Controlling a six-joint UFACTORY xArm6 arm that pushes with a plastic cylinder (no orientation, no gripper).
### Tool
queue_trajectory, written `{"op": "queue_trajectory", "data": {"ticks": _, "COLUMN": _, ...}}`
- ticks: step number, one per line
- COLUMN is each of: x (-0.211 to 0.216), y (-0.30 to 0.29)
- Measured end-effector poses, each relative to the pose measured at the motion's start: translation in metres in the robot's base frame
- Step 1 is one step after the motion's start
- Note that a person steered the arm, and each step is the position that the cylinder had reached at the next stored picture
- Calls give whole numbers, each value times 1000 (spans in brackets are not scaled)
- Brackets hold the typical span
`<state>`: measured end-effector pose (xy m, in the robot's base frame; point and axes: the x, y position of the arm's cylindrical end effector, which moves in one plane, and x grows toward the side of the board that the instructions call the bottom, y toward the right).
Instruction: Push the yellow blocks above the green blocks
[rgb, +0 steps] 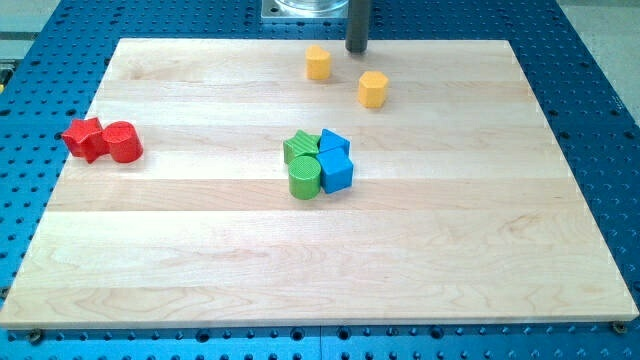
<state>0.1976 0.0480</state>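
Two yellow blocks sit near the view's top: one (318, 62) at centre top and a hexagonal one (372, 89) to its right and slightly lower. A green star-shaped block (300, 147) and a green cylinder (305, 179) sit at the board's centre, touching each other. Both yellow blocks lie above the green ones in the view. My tip (357, 50) is at the board's top edge, between the two yellow blocks and just above them, touching neither.
Two blue blocks (334, 142) (337, 171) touch the green blocks on their right side. A red star-shaped block (83, 138) and a red cylinder (122, 142) sit together at the view's left. The wooden board (320, 270) lies on a blue perforated table.
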Motion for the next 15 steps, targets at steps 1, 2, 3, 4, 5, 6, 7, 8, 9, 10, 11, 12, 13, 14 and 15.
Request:
{"op": "queue_trajectory", "data": {"ticks": 1, "x": 14, "y": -49}}
{"op": "queue_trajectory", "data": {"ticks": 2, "x": 57, "y": -60}}
{"op": "queue_trajectory", "data": {"ticks": 3, "x": 89, "y": -60}}
{"op": "queue_trajectory", "data": {"ticks": 4, "x": 82, "y": -48}}
{"op": "queue_trajectory", "data": {"ticks": 5, "x": 48, "y": -17}}
{"op": "queue_trajectory", "data": {"ticks": 6, "x": 21, "y": 45}}
{"op": "queue_trajectory", "data": {"ticks": 7, "x": 35, "y": 84}}
{"op": "queue_trajectory", "data": {"ticks": 8, "x": 93, "y": 92}}
{"op": "queue_trajectory", "data": {"ticks": 9, "x": 136, "y": 68}}
{"op": "queue_trajectory", "data": {"ticks": 10, "x": 135, "y": 49}}
{"op": "queue_trajectory", "data": {"ticks": 11, "x": 113, "y": 31}}
{"op": "queue_trajectory", "data": {"ticks": 12, "x": 97, "y": 33}}
{"op": "queue_trajectory", "data": {"ticks": 13, "x": 94, "y": 52}}
{"op": "queue_trajectory", "data": {"ticks": 14, "x": 76, "y": 62}}
{"op": "queue_trajectory", "data": {"ticks": 15, "x": 76, "y": 24}}
